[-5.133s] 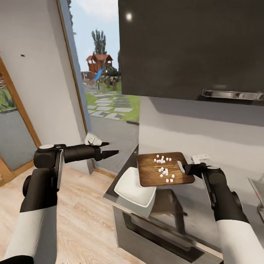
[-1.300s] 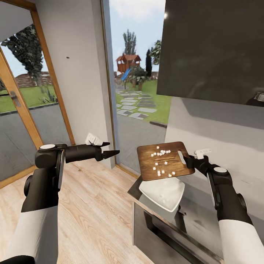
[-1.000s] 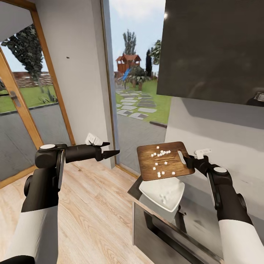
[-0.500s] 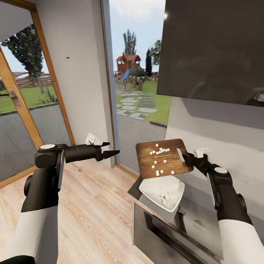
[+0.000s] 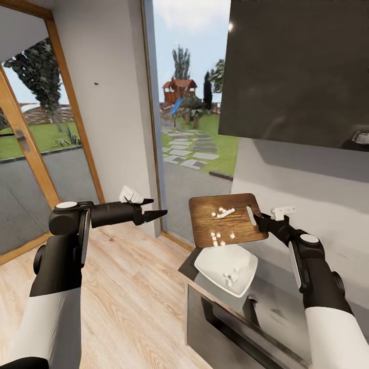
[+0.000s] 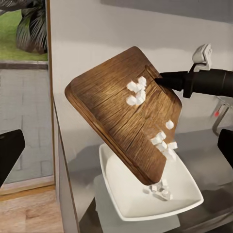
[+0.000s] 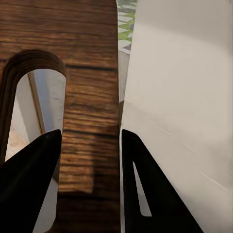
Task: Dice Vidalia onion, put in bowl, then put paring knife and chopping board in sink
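Observation:
My right gripper (image 5: 259,221) is shut on the slot end of the brown chopping board (image 5: 228,225) and holds it tilted above the white bowl (image 5: 205,261) at the countertop's (image 5: 274,302) end. White diced onion pieces (image 5: 222,211) cling to the board, and some lie in the bowl (image 5: 229,278). The left wrist view shows the slanted board (image 6: 111,121), onion bits (image 6: 162,141) sliding at its low edge, and the bowl (image 6: 189,201) beneath. In the right wrist view my fingers (image 7: 29,184) clamp the board (image 7: 87,73). My left gripper (image 5: 155,207) hovers open, well left of the board. The paring knife and sink are out of view.
A dark wall cabinet (image 5: 297,66) hangs over the counter. An oven front (image 5: 230,328) sits below the bowl. Glass doors (image 5: 189,128) and a white wall stand behind my left arm, above the wood floor (image 5: 128,297). A tap with a red knob (image 6: 217,114) stands further along.
The board has tilted steeper, its far edge lifting. Several onion pieces slid down it and dropped into the bowl. My left arm has not moved.

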Robot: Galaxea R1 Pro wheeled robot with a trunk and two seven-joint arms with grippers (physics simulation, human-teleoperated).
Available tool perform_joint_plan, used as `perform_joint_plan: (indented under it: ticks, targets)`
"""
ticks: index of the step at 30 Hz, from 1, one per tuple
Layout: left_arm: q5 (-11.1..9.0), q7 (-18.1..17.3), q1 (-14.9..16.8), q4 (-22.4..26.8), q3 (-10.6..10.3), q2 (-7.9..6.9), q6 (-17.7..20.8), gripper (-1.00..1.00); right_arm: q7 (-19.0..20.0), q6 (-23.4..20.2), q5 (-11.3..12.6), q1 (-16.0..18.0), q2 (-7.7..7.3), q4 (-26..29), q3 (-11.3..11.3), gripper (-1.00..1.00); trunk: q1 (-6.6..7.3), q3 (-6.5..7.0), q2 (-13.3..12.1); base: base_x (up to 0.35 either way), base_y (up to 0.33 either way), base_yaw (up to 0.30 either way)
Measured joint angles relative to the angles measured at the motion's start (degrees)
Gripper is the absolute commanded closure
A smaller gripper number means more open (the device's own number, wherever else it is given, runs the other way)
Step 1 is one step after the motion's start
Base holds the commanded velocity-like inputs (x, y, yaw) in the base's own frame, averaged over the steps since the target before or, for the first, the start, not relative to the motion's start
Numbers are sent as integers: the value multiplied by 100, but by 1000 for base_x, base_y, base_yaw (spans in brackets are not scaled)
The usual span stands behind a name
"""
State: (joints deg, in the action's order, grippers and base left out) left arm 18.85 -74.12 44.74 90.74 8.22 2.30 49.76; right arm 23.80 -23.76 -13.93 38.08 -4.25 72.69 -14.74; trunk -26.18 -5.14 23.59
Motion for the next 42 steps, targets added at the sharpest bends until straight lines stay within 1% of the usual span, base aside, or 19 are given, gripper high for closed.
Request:
perform_joint_plan:
  ticks: [12,13,14,15,18,24,42]
  targets:
    - [0,0,0,0,0,0,4,-100,-10,4,-6,0,-3,-79,-16,100,0,1,0,0,0,0]
    - [0,0,0,1,0,0,5,-100,-11,19,-26,1,-3,-105,-110,100,0,1,0,0,0,0]
    - [0,0,0,0,0,0,3,-100,-9,16,-14,0,-2,-114,-137,100,0,1,-1,0,0,0]
    - [0,0,0,1,0,0,4,-100,-10,28,-22,1,-1,-136,-225,100,0,1,1,0,0,0]
    - [0,0,0,0,1,0,1,-100,-1,28,-5,0,-5,-216,-286,100,0,1,0,0,0,0]
    - [0,0,0,0,0,0,5,-100,-7,62,-3,-1,-2,-413,-299,100,0,0,0,0,0,0]
    - [0,0,0,0,0,0,2,-100,-7,64,-8,0,-1,-450,-298,100,0,1,0,0,0,0]
